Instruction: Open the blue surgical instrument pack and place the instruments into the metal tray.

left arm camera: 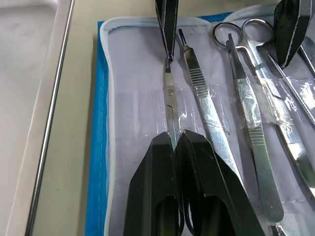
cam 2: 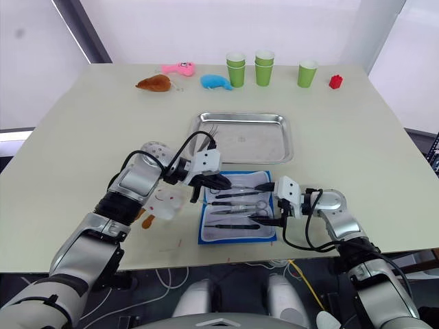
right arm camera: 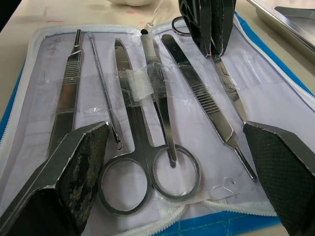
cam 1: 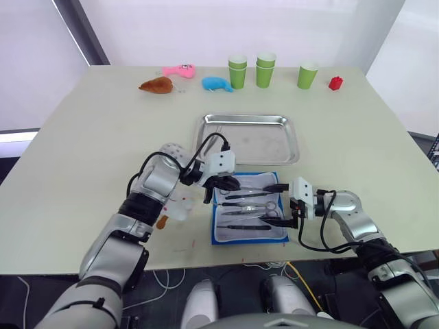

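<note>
Pack [cam 1: 248, 218]: flat blue fabric, unzipped, pale padded lining, just in front of steel tray [cam 1: 248, 138].
Instruments [right arm camera: 147, 123]: slim silver, strapped in pack.
Left gripper [left arm camera: 175, 147]: clenched on small scissors [left arm camera: 171, 105].
Right gripper [right arm camera: 177, 162]: spread wide over pack.

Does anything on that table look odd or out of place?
The toys do: a blue whale, a pink toy and a brown toy lie near the green cups, unrelated to the open instrument pack.

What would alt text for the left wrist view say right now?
The left pincer is shut on a pair of slim scissors lying in the opened blue surgical instrument pack, near the pack's edge beside the metal tray. More instruments lie alongside on the pale lining, including a ribbed-handled tool and ring-handled scissors, with the right pincer's fingertips above them.
</note>
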Motion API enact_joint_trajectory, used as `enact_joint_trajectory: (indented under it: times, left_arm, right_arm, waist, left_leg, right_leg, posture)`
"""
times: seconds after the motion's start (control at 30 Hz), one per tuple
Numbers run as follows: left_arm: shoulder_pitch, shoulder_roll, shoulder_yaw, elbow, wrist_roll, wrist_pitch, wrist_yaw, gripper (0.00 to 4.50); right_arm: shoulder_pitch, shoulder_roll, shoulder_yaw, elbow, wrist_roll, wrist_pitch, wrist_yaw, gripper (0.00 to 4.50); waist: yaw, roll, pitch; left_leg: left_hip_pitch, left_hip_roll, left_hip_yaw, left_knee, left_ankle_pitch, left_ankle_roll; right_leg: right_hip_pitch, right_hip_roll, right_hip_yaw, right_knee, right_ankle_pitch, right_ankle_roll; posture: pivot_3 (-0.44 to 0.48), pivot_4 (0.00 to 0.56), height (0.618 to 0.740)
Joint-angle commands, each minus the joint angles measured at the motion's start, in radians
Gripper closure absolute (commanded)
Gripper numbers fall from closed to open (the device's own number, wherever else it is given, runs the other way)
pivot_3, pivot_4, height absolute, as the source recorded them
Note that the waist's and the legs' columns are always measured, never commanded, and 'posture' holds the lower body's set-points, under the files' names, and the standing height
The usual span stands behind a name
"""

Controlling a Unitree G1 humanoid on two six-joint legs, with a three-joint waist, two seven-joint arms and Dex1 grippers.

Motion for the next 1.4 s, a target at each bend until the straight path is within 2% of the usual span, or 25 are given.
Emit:
enact_joint_trajectory:
  times: [0.03, 0.3, 0.5, 1.4]
  left_arm:
    - [-0.022, 0.028, -0.019, -0.090, -0.002, 0.065, -0.030, 4.47]
    - [-0.040, 0.072, -0.047, -0.182, -0.005, 0.191, -0.048, 4.47]
    - [-0.043, 0.106, -0.054, -0.213, -0.007, 0.221, -0.058, 4.47]
    - [-0.077, 0.325, 0.006, -0.204, -0.056, 0.208, -0.166, 4.47]
  right_arm:
    - [0.062, -0.012, 0.059, 0.098, -0.112, 0.053, -0.041, 0.00]
    - [0.064, -0.008, 0.061, 0.102, -0.115, 0.054, -0.044, 0.00]
    - [0.064, -0.007, 0.062, 0.103, -0.115, 0.053, -0.046, 0.00]
    - [0.014, 0.036, 0.076, 0.174, -0.129, 0.031, -0.041, 0.00]
  waist:
    - [-0.001, 0.000, 0.000]
    - [-0.003, 0.001, 0.000]
    - [-0.003, 0.001, 0.000]
    - [-0.027, 0.001, 0.001]
  left_leg:
    - [0.000, 0.000, 0.000, 0.000, 0.000, 0.000]
    - [0.000, 0.001, -0.001, -0.001, 0.000, 0.000]
    - [0.000, 0.001, -0.001, -0.001, 0.000, 0.000]
    - [0.001, 0.004, 0.000, -0.001, 0.000, 0.000]
  right_leg:
    - [0.000, 0.000, 0.000, 0.000, 0.000, 0.000]
    - [-0.001, 0.002, 0.000, 0.000, 0.000, 0.000]
    - [-0.001, 0.002, 0.000, 0.000, -0.001, 0.001]
    - [-0.002, 0.005, 0.001, 0.001, -0.001, 0.001]
  posture:
    - [0.000, 0.150, 0.739]
    - [0.000, 0.150, 0.739]
    - [0.000, 0.150, 0.739]
    - [0.000, 0.150, 0.739]
